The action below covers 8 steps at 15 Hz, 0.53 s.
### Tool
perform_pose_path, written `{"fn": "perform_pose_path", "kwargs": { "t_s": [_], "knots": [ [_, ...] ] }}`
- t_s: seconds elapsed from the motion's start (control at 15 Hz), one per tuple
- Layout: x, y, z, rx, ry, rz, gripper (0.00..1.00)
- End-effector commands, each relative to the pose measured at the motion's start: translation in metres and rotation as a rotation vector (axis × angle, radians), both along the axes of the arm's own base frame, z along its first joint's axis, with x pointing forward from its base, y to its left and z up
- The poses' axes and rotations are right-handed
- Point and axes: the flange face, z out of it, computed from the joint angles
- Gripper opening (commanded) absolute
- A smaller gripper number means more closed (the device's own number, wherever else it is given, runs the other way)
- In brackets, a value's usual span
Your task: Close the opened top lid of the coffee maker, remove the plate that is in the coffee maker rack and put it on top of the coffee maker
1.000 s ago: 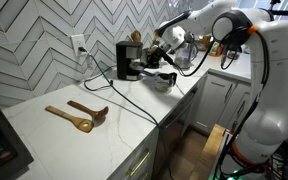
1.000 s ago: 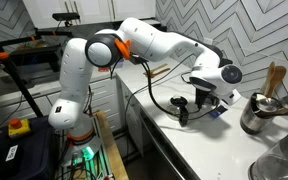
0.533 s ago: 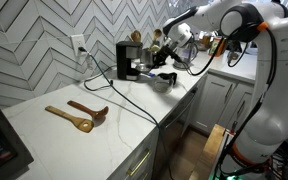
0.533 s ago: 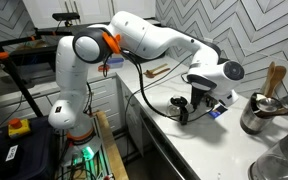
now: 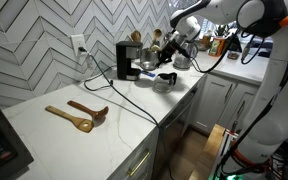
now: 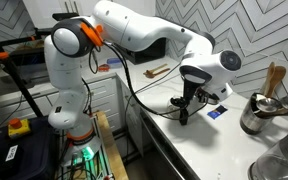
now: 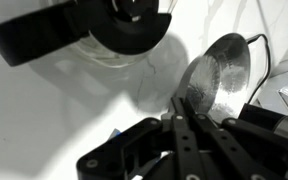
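The small round pale grey plate [image 7: 222, 78] stands tilted on edge in the wrist view, its rim pinched between the two dark fingers [image 7: 189, 135] of the end effector [image 7: 179, 105], which is clenched on it; the plate hangs over the white surface [image 7: 44, 110] and throws a soft shadow there. Near it, toward the top of that view, sits the round glass carafe with the black handle [image 7: 134, 20]. In an exterior view the end effector [image 5: 172, 52] hangs above the carafe [image 5: 164, 82], just beside the small boxy black plastic coffee maker [image 5: 130, 60]; the plate itself is too small to make out there (as is the machine's top lid). A black power cord [image 5: 124, 95] trails from the machine across the white surface [image 5: 104, 140]; well apart lie two brown wooden spoons [image 5: 79, 115]. In an exterior view the end effector [image 6: 191, 98] points downward; a steel pot [image 6: 256, 115] stands near.
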Motion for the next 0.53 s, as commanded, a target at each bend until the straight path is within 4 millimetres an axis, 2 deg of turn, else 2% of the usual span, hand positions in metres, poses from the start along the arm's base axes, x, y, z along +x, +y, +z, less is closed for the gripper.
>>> {"fn": "perform_pose_path", "kwargs": {
  "t_s": [0.0, 0.27, 0.47],
  "knots": [
    [-0.028, 0.014, 0.021, 0.032, 0.039, 0.027, 0.0],
    [-0.037, 0.023, 0.047, 0.044, 0.034, 0.055, 0.0],
    [-0.03, 0.028, 0.066, 0.042, -0.017, 0.051, 0.0]
  ]
}}
